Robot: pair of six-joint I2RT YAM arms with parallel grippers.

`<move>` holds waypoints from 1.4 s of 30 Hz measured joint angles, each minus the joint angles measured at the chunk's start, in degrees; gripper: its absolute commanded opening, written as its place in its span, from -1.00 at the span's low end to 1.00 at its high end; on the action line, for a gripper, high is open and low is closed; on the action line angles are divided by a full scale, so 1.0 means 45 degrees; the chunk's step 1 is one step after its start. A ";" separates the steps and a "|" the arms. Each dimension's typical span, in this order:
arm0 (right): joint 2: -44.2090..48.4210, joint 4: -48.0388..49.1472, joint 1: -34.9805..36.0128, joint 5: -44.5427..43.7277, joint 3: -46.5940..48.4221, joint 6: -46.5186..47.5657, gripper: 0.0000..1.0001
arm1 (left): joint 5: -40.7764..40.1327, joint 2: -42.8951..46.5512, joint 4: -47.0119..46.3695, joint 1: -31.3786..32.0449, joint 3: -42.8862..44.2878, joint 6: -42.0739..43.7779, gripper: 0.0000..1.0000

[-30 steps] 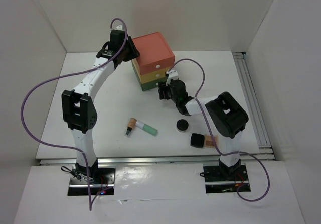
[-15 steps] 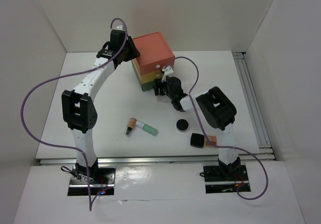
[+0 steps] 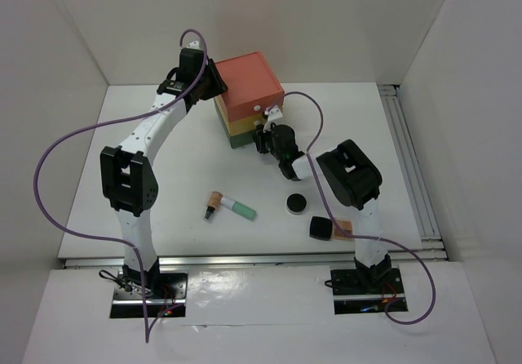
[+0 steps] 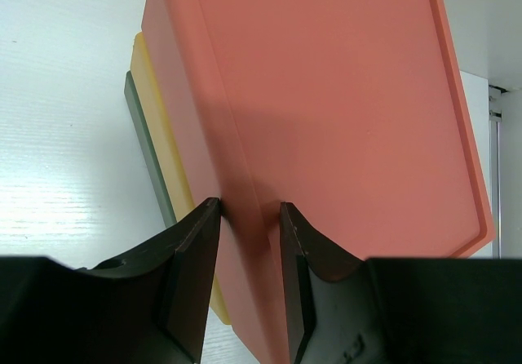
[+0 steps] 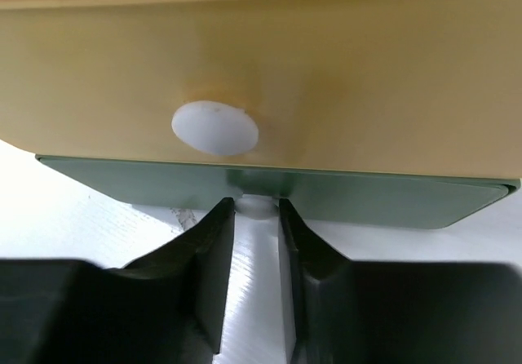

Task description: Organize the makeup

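Note:
The drawer box stands at the back, orange over yellow over green. My left gripper is shut on the orange top's left edge. My right gripper is shut on the small white knob of the green bottom drawer, which is closed. On the table lie a mint-green tube, a brown lipstick, a round black compact, a black square palette and a peach sponge puff partly under my right arm. The pink pencil is not in view.
The yellow drawer's white knob sits just above my right gripper. White walls close in the table on the left, back and right. A metal rail runs along the right side.
My right gripper has moved left and forward to the front of the drawer box and now sits at the green drawer's knob. The left arm has not moved.

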State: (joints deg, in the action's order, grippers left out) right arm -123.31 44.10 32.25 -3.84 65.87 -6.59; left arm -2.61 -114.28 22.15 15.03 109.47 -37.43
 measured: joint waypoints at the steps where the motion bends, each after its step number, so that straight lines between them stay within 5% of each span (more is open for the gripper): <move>1: 0.0000 0.0000 -0.0010 0.0029 0.0005 0.0015 -0.54 | 0.0000 0.0000 0.0000 0.0000 0.0000 -0.0005 -0.09; 10: 0.0408 0.0695 -0.0034 0.0291 -0.1044 0.0058 -0.63 | -0.0005 0.0000 -0.0005 0.0005 0.0000 -0.0005 -0.09; 23: 0.5343 -0.0359 0.1783 -0.0534 -0.6776 -0.0107 -0.61 | 0.0087 0.0010 -0.0044 0.0005 -0.0034 0.0010 -0.09; 26: 0.6023 -0.0845 0.2166 -0.0646 -0.7048 -0.0136 -0.30 | 0.0087 0.0015 -0.0058 0.0005 -0.0049 0.0010 -0.09; 27: 0.6173 -0.0962 0.2225 -0.0670 -0.7077 -0.0165 0.01 | 0.0087 0.0019 -0.0078 0.0005 -0.0073 0.0010 -0.06; 30: 0.6353 -0.1462 0.2215 -0.0782 -0.6994 -0.0126 0.26 | 0.0097 0.0044 -0.0146 0.0005 -0.0146 0.0005 0.05; 37: 0.6892 -0.3837 0.2191 -0.0748 -0.6149 -0.0107 1.00 | 0.0097 0.0165 0.0379 0.0015 -0.0189 0.0306 0.88; 42: 0.8956 -0.5984 0.2176 -0.0821 -0.5921 -0.0340 1.00 | 0.0146 0.0641 0.1399 0.0068 -0.0257 0.0695 1.00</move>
State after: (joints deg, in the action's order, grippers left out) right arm -83.00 17.17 42.04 -7.53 39.22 -8.12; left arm -1.96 -111.39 28.45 15.33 108.31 -34.30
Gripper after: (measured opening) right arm 0.999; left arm 0.998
